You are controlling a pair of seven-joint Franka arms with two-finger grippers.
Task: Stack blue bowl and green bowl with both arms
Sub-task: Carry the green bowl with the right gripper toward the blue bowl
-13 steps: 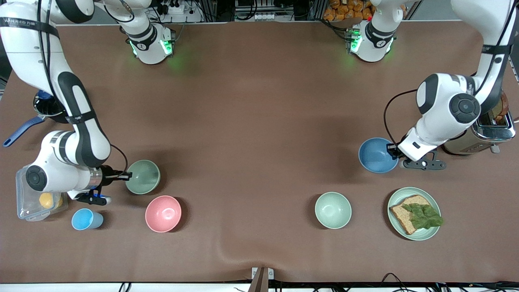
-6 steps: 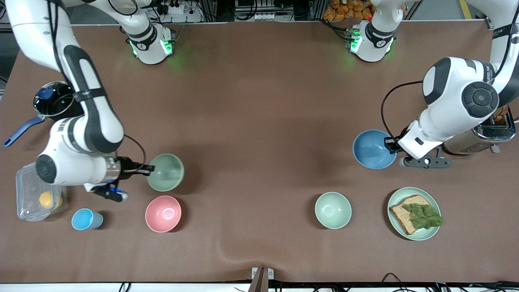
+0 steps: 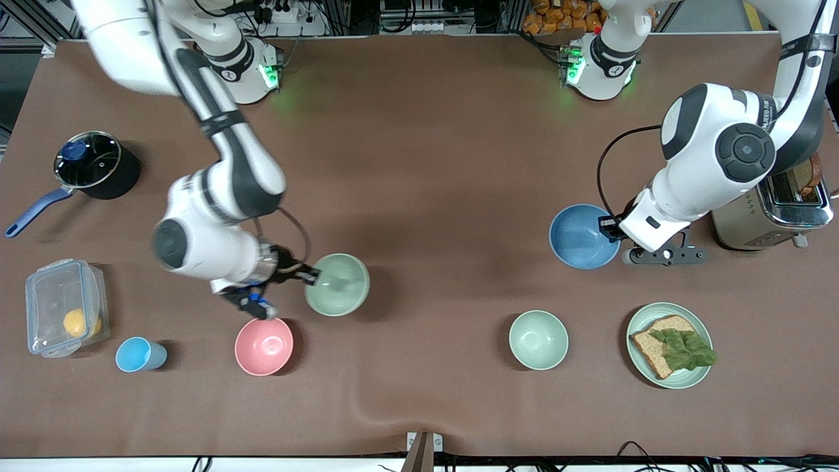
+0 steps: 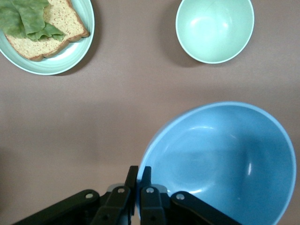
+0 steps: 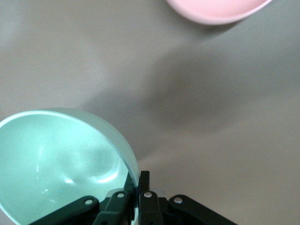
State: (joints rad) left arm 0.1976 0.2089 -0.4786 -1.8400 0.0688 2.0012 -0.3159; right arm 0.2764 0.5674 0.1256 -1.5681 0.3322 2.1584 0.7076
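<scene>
Front view: we carry 2 bowls above the table, rim-pinched so each stays open for nesting. The right gripper (image 3: 313, 276) holds the green bowl (image 3: 337, 284) beside the pink bowl (image 3: 263, 345); the left gripper (image 3: 611, 227) holds the blue bowl (image 3: 580, 236).

Left wrist view: fingers clamp the blue rim.

Right wrist view: fingers clamp the green rim.

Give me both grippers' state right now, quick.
Left gripper: shut on the rim of the blue bowl.
Right gripper: shut on the rim of the green bowl, which it holds above the table.
</scene>
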